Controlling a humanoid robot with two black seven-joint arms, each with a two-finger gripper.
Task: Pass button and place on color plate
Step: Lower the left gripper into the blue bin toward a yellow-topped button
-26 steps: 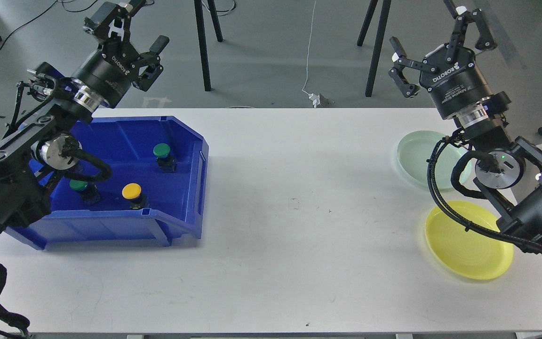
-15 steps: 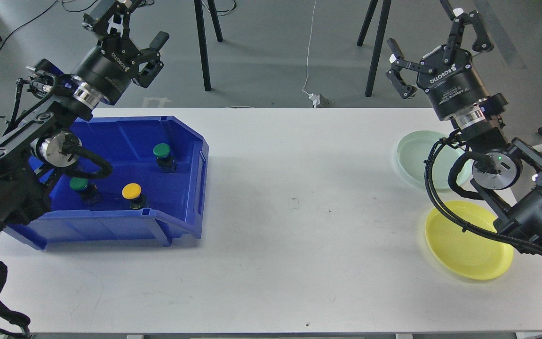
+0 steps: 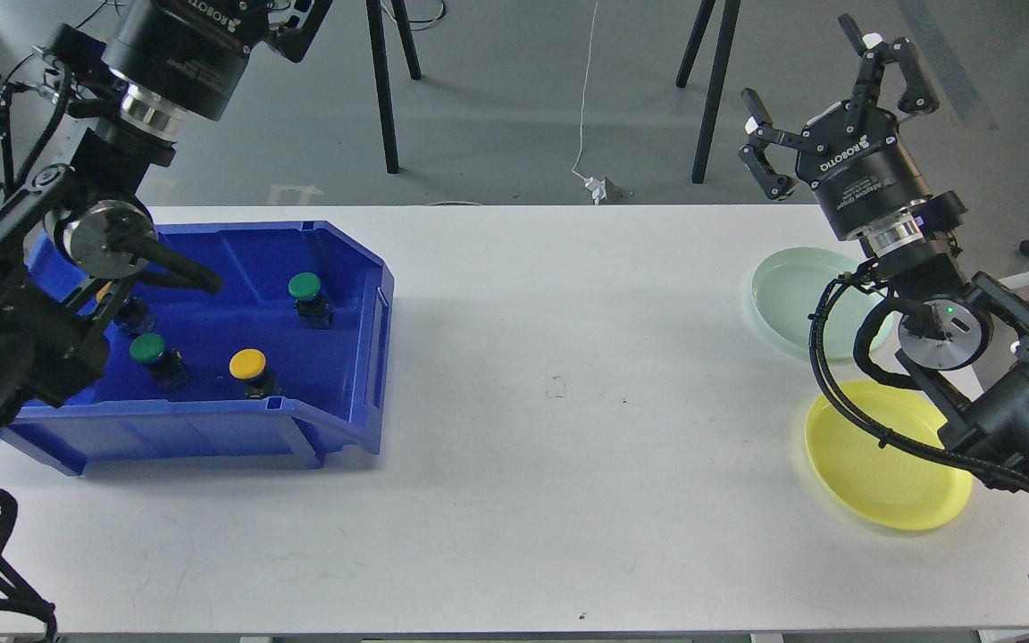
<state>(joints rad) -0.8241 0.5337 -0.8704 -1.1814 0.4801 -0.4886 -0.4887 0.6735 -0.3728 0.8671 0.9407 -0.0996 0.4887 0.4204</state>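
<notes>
A blue bin (image 3: 363, 375) on the table's left holds two green buttons (image 3: 305, 287) (image 3: 147, 349) and a yellow button (image 3: 247, 363). A further button (image 3: 126, 311) is mostly hidden behind my left arm. My left gripper (image 3: 211, 27) is high above the bin's back edge; its fingertips run off the top of the view, so its opening is not visible. My right gripper (image 3: 823, 94) is open and empty, raised above the table's far right edge, behind a pale green plate (image 3: 787, 295). A yellow plate (image 3: 881, 469) lies nearer, partly under my right arm.
Black stand legs (image 3: 382, 89) and a white cable with a plug (image 3: 599, 187) are on the floor behind the white table (image 3: 568, 402). My right arm's cables hang over both plates.
</notes>
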